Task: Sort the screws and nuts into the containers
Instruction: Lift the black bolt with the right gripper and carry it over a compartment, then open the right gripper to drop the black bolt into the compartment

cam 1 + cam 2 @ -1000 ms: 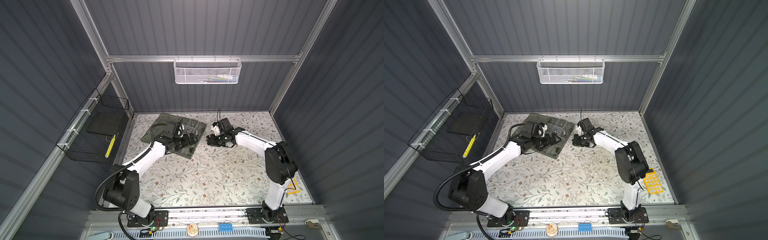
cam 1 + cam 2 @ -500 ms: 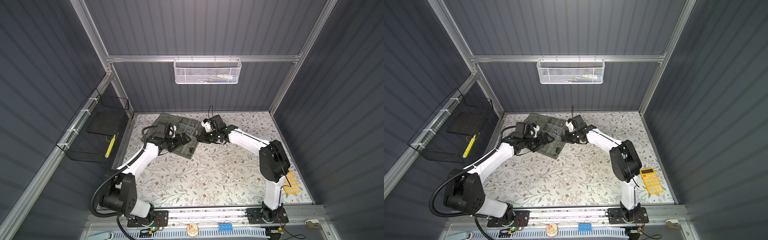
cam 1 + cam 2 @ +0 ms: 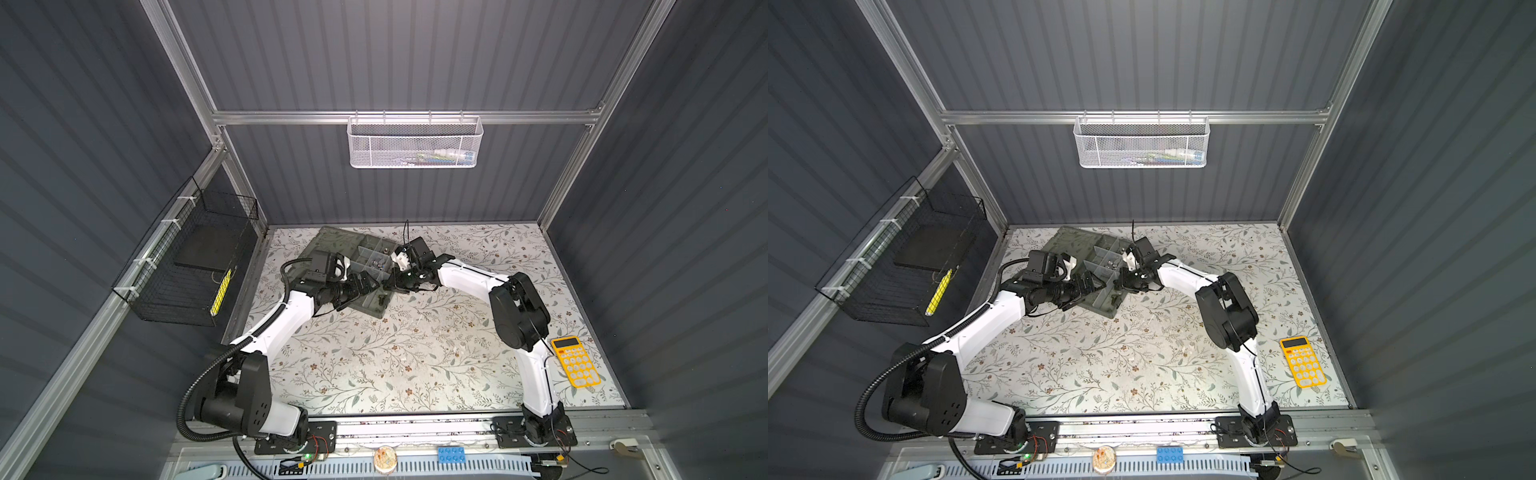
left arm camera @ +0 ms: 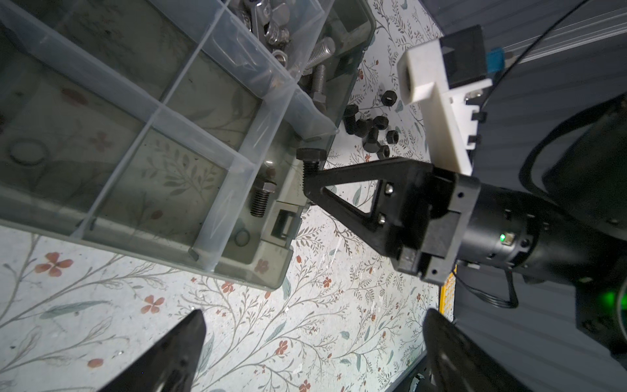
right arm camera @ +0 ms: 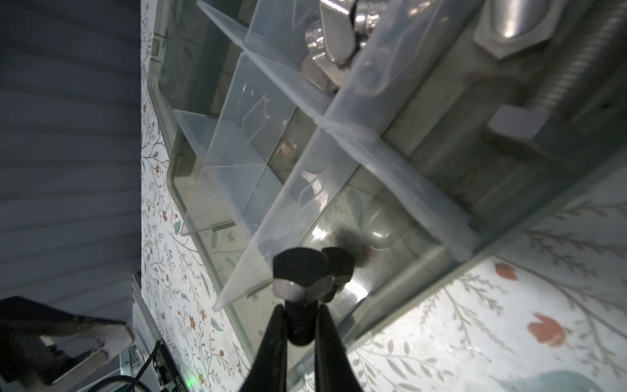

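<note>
Black screw – 1 – clamped in R fingers; 1 more black screw lying in compartment; L fingers spread, empty.

left tool wide apart, right tool in a narrow pinch

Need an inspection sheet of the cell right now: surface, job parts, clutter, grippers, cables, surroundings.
Surface: floral-print tabletop, a few pale flecks.
Job's things: open organizer box at back left; stored black bolt in its corner compartment; silver bolts and wing nuts further in; loose black nuts and bolts on the table beside the box.
Clutter: yellow calculator at front right.
Grippers: right gripper shut on held black bolt at the box's rim; left gripper open, empty.
Cables: black hose loops off the left arm; thin cable above the right wrist.
Surroundings: ribbed walls; white mesh basket at the back; black wire basket on the left.
</note>
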Motion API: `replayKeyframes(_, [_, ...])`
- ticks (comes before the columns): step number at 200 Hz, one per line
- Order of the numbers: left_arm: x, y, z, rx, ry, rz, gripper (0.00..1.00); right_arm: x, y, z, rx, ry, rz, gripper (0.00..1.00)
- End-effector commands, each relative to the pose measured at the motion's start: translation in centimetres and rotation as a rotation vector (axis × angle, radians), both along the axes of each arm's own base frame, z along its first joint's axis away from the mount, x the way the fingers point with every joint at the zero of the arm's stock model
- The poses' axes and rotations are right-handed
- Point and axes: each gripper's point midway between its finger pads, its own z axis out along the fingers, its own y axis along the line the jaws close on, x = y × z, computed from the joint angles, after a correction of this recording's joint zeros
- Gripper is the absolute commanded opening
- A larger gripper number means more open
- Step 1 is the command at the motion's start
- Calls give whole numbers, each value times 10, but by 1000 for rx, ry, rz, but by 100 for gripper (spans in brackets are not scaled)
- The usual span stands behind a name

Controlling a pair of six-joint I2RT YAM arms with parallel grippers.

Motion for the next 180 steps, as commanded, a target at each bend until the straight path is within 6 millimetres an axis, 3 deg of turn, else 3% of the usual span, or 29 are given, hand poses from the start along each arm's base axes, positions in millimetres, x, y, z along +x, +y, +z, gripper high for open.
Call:
replayKeyframes(1, [-7, 1, 2, -11, -3, -14, 100, 4, 7, 4, 19, -7, 1, 8])
replayKeyframes(50, [-7, 1, 1, -17, -1, -14, 100, 5, 7, -3, -3, -5, 12, 15])
replayKeyframes(180, [-8, 4, 7, -3, -13, -12, 100, 6, 1, 40, 1, -88, 28, 33])
